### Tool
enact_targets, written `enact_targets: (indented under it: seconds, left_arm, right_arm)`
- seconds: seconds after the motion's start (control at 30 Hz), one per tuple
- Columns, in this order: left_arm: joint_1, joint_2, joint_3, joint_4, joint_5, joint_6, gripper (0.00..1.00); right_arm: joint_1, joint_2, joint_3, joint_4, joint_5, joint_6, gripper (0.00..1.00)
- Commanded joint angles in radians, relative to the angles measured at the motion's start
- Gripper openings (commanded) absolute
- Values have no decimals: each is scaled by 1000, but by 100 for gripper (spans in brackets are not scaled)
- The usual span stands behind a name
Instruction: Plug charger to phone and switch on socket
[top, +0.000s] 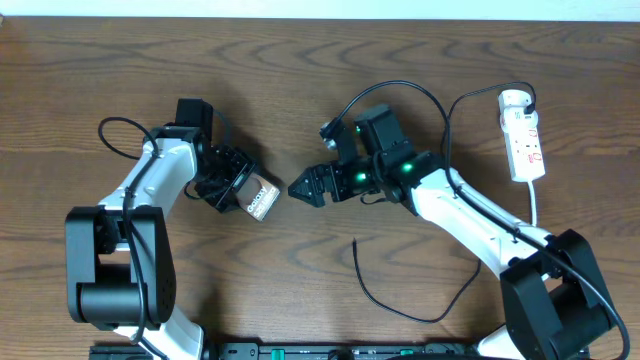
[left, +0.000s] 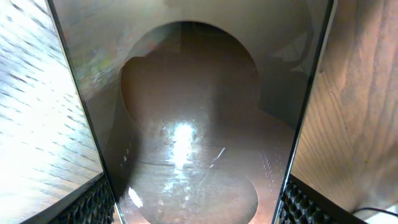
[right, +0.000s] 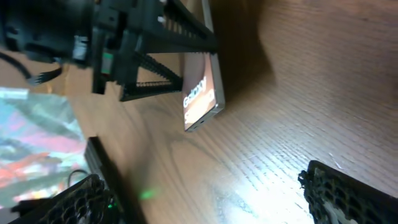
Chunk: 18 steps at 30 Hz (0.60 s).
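Pointing inward, left fingers (left: 94, 206) clasping phone (top: 263, 201)

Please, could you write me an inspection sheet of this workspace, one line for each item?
Surface: wooden table, bare wood between the arms.
Job's things: phone tilted in the left tool; charger cable has its free end on the table, not in the phone; power strip at far right.
Clutter: nothing seen.
Tools: left tool shut on phone; right tool open, empty.
Cables: white cord leaves the power strip toward the front.
Surroundings: pale band past the far edge.
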Motion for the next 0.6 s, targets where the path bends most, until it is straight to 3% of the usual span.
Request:
enact_targets:
  seconds: [0.0,0.27,0.57]
  left_arm:
    - [4,-2,1,10,87,-33,7]
    - [4,-2,1,19,169,-63,7]
    - [5,-2,1,21,234,-129,7]
  right_arm:
    - [23,-10,13,-3,100,53,99]
    - [81,-10,13,2,250,111,99]
    - [135,-10,13,60,287,131,97]
